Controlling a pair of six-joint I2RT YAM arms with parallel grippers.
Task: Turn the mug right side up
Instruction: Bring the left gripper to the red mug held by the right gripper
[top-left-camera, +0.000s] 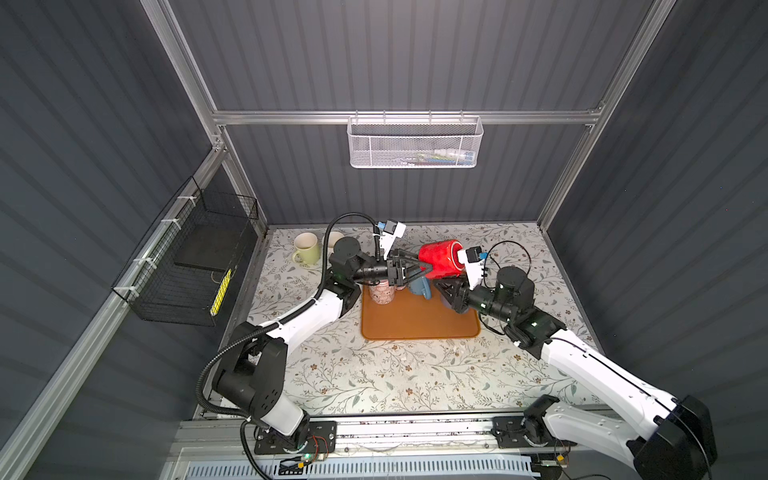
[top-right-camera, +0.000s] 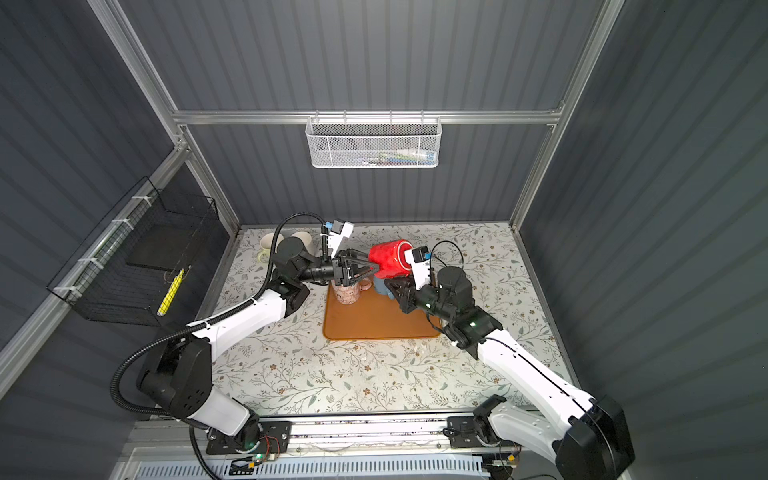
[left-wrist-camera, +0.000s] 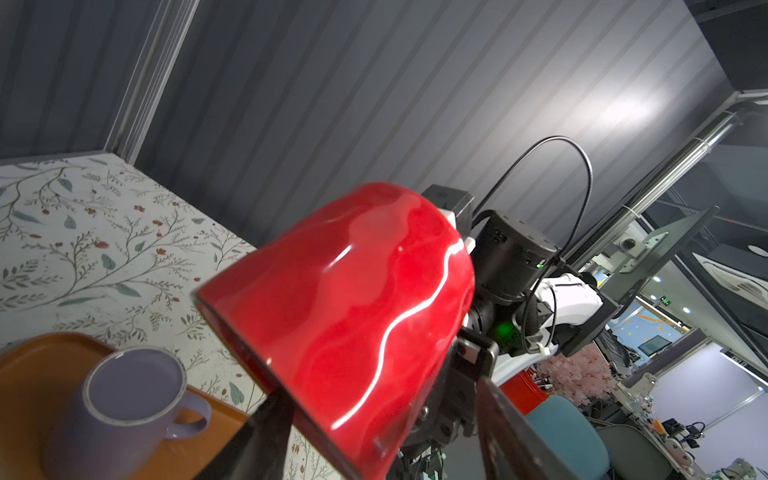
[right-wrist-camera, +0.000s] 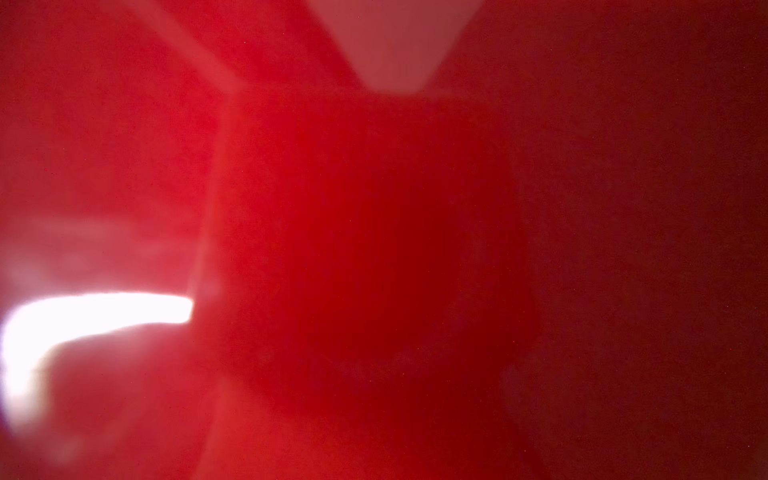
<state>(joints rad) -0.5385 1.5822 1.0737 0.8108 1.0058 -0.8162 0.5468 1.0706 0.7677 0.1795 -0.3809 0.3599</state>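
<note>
While red mug (top-left-camera: 442, 257) hangs sideways, left hand (top-left-camera: 424, 264) straddles its mouth end

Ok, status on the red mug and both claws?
Right claw shut on red mug, held aloft on its side. Left claw open, straddling its mouth end. Lavender mug and pink mug on orange tray below.

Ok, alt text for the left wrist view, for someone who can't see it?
A red mug on its side in mid-air fills the centre, the left gripper astride it. The right arm is behind it; a lilac mug stands upside down on an orange tray on the floral table.
</note>
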